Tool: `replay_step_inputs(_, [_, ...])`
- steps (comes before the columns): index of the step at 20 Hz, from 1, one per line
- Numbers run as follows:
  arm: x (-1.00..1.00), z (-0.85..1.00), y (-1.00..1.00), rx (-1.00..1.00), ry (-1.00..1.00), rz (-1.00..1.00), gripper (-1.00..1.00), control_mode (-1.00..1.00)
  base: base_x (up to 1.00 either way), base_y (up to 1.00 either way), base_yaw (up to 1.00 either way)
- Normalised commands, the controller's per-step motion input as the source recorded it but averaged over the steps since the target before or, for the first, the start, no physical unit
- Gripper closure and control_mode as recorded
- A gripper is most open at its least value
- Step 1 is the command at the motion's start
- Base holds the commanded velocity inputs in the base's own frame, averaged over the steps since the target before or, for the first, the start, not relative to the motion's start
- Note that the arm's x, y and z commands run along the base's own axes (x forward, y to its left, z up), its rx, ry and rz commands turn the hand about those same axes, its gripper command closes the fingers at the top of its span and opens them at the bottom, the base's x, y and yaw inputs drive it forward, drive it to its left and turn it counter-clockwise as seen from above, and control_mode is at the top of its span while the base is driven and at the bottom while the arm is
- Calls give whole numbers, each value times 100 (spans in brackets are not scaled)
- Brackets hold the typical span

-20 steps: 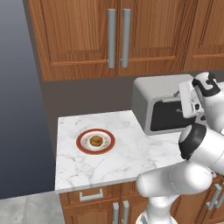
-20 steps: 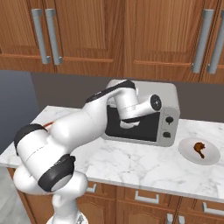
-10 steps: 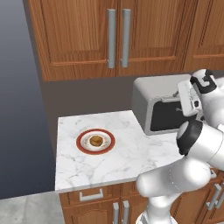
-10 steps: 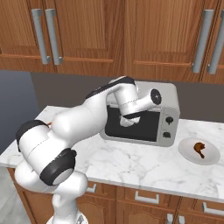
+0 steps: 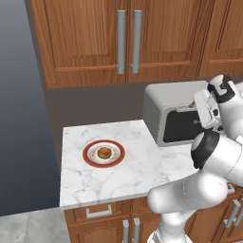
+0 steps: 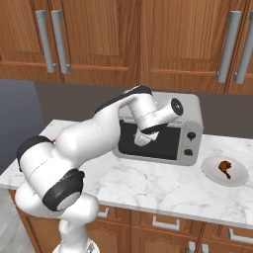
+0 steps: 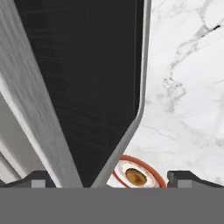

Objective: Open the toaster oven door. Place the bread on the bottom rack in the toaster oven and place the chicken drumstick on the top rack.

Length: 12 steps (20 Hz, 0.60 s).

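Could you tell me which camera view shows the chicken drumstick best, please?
The right base view: the chicken drumstick lies in plain sight on a pale plate right of the toaster oven. The other views give nothing to judge it by.

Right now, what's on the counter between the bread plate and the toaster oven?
Nothing: in the left base view, only bare marble counter lies between the red-rimmed plate holding the bread and the toaster oven.
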Motion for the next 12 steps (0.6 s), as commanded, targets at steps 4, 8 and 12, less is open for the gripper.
replay_step_inputs(4, [0,-52,0,6,13,-2,-100,-100,0,0,0])
replay_step_inputs(8, [-35,-71,0,4,14,-2,-100,-100,0,0,0])
replay_step_inputs(12, [-66,-55,0,7,6,-4,-100,-100,0,0,0])
